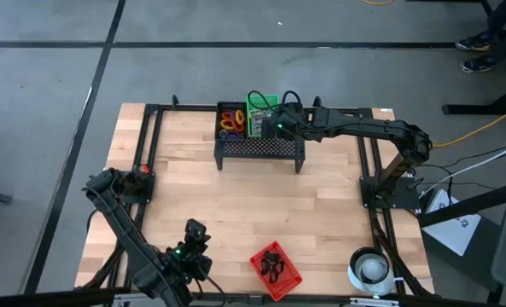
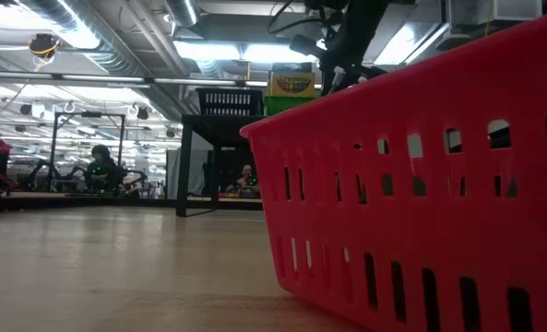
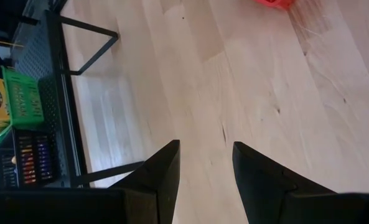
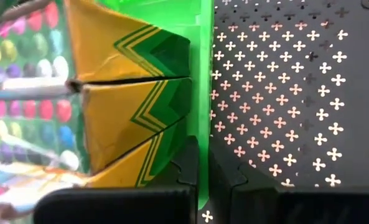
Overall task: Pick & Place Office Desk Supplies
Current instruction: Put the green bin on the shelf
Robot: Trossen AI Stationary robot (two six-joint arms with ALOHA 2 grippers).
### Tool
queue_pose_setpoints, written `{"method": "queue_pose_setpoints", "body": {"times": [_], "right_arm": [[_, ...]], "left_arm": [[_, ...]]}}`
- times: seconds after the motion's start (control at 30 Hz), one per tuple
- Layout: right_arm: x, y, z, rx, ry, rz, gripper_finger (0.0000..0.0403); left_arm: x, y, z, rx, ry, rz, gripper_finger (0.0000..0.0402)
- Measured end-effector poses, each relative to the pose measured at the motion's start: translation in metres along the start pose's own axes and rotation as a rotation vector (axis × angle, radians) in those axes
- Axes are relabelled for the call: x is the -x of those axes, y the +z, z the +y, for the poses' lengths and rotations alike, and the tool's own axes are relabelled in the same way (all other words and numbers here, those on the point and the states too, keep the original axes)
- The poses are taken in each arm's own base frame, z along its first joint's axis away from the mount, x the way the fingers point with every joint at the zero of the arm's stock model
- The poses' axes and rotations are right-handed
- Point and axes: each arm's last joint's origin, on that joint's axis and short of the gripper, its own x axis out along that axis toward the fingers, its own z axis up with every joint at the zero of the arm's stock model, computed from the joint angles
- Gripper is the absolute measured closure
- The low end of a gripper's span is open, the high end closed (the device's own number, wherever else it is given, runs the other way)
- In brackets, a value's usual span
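Low view: my red basket [image 2: 421, 184] fills the right side, cut off at right and bottom edges; it hides most of the table behind it. Crayon boxes [image 2: 291, 83] only peek above its rim. From above, the dark things in the basket [image 1: 274, 266] are too small to name. My right gripper [image 4: 201, 165] is cut off at the wrist picture's edge; it pinches the green sheet [image 4: 203, 74].

Ceiling lights [image 2: 204, 48] glaring overhead, washing out upper low view. Worktop [image 1: 235, 213] sitting evenly lit, shadows staying soft. Red basket [image 2: 421, 184] looming close, blurring slightly. Crayon boxes [image 4: 128, 99] filling left half of right wrist view, softening out of focus.
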Motion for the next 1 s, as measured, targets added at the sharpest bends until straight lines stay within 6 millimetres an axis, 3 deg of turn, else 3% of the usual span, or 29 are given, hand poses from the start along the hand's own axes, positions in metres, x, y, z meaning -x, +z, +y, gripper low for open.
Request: {"method": "queue_pose_setpoints", "body": {"times": [0.7, 0.87, 1.0], "right_arm": [[0.0004, -0.0016, 0.0001, 0.018, 0.009, 0.031, 0.0394], [0.0005, -0.0021, 0.0000, 0.019, 0.014, 0.051, 0.0378], [0.0008, -0.0023, 0.0006, 0.019, 0.025, 0.064, 0.0391]], "left_arm": [[-0.0029, 0.0015, 0.0026, 0.001, -0.009, 0.009, 0.0258], [-0.0029, 0.0017, 0.0025, -0.005, -0.011, 0.008, 0.0258], [-0.0038, 0.0025, 0.0031, -0.005, -0.012, 0.007, 0.0258]]}}
